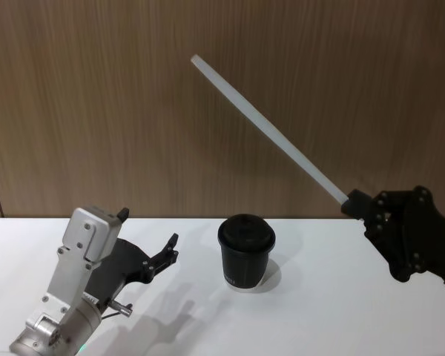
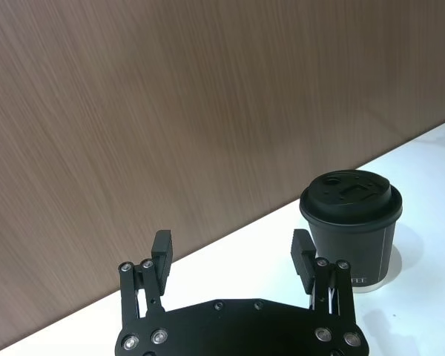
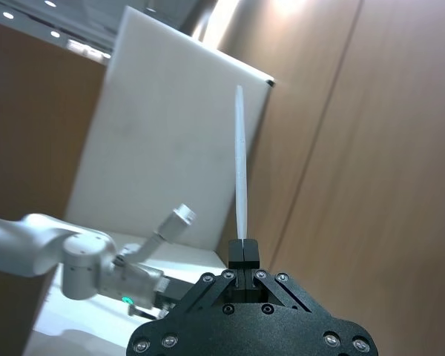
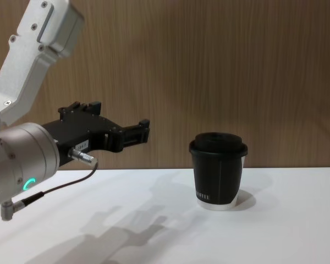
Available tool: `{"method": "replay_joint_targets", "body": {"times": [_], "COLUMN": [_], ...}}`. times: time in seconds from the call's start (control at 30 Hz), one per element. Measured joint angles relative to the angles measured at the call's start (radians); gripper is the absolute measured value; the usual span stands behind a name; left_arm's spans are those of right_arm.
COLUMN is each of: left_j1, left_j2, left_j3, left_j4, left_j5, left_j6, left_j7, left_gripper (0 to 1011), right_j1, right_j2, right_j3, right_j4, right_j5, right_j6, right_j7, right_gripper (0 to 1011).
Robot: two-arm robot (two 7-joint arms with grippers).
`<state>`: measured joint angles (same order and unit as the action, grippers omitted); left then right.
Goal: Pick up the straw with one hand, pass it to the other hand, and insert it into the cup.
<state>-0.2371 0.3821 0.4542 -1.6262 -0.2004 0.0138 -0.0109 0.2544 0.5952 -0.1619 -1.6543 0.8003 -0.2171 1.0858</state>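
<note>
I read right pincer (image 1: 354,202) clenched on straw (image 1: 271,127) lower end, above desk (image 1: 319,311) right side. My left pincer (image 2: 232,245) hangs released beside cup (image 1: 245,252), mid-desk near back edge.

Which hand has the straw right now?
The right hand, shut on the lower end of the straw. The left hand is open and empty, beside the cup.

I count one straw (image 1: 271,130), one cup (image 1: 245,252), two tools, the left tool (image 2: 232,248) to the cup's left, the right tool (image 1: 354,202) to its right, one surface (image 1: 334,311) under the cup.
</note>
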Motion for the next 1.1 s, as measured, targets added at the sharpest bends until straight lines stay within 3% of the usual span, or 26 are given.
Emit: {"method": "replay_joint_targets", "body": {"times": [0.37,0.67,1.1], "left_j1": [0.000,0.004,0.023], "left_j2": [0.000,0.008,0.072], "left_j3": [0.000,-0.005,-0.037], "left_j4": [0.000,-0.008,-0.070], "left_j5": [0.000,-0.005,-0.086], "left_j6": [0.000,0.000,-0.011], "left_j7": [0.000,-0.016,-0.148], "left_gripper": [1003,1003,1003], "right_j1": [0.075,0.110,0.135], "right_j2": [-0.003,-0.008,-0.010], "right_j3": [-0.055,-0.081,-0.100], "right_j4": [0.020,0.026,0.030], "right_j5": [0.084,0.123,0.150], "right_j6": [0.032,0.048,0.060], "right_j7": [0.137,0.197,0.238], "right_gripper": [1,1,1]}}
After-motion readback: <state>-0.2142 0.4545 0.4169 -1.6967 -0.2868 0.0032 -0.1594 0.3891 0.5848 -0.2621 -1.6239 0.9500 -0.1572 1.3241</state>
